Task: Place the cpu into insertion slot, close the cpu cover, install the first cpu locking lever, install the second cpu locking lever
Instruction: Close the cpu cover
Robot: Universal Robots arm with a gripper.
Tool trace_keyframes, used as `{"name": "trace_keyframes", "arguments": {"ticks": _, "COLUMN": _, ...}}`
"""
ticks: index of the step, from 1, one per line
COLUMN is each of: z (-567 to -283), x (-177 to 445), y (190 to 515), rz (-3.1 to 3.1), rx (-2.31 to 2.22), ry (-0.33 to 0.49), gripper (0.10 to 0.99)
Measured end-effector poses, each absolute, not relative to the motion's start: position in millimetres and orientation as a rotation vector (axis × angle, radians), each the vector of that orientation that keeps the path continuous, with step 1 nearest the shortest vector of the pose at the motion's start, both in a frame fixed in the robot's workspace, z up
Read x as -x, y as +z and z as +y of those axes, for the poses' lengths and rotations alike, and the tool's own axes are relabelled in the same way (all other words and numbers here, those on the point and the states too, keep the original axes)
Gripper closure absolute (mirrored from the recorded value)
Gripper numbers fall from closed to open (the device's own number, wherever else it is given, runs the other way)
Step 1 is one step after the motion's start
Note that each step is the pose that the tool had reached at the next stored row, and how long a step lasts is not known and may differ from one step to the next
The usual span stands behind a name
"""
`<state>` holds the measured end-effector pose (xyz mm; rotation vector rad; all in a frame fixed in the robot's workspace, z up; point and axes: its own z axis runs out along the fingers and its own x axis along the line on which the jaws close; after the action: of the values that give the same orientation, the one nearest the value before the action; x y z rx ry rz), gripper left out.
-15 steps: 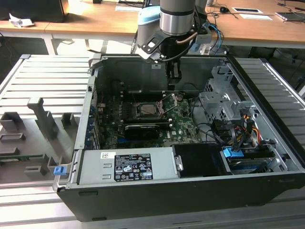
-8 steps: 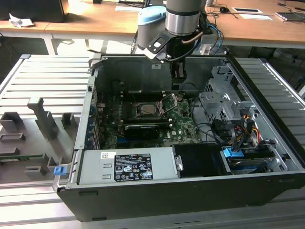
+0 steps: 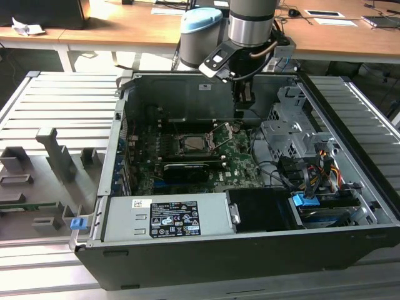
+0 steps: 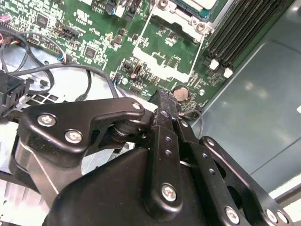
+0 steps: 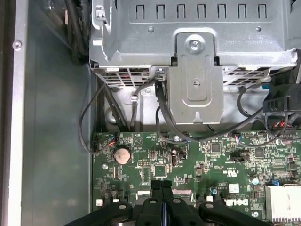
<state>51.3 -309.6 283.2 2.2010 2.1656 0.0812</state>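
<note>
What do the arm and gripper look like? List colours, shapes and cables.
The arm is a silver-grey cylinder with a pale blue joint cap and a brownish cable looping at the wrist. The gripper is black, its jointed link bars fastened by silver screws.

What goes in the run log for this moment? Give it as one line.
gripper: shut, nothing between fingers | position: over motherboard, near coin cell battery | cpu cover: appears open

White label (image 3: 164,219), on grey power supply (image 3: 215,219); print apparently not legible
</note>
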Motion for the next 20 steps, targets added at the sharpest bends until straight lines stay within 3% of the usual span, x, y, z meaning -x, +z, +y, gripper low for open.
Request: {"name": "trace_keyframes", "arguments": {"ticks": 20, "z": -309.7, "x": -62.4, "y": 254.0, "rz": 2.163, "rx": -2.198, "ry": 0.075, "gripper": 0.980}}
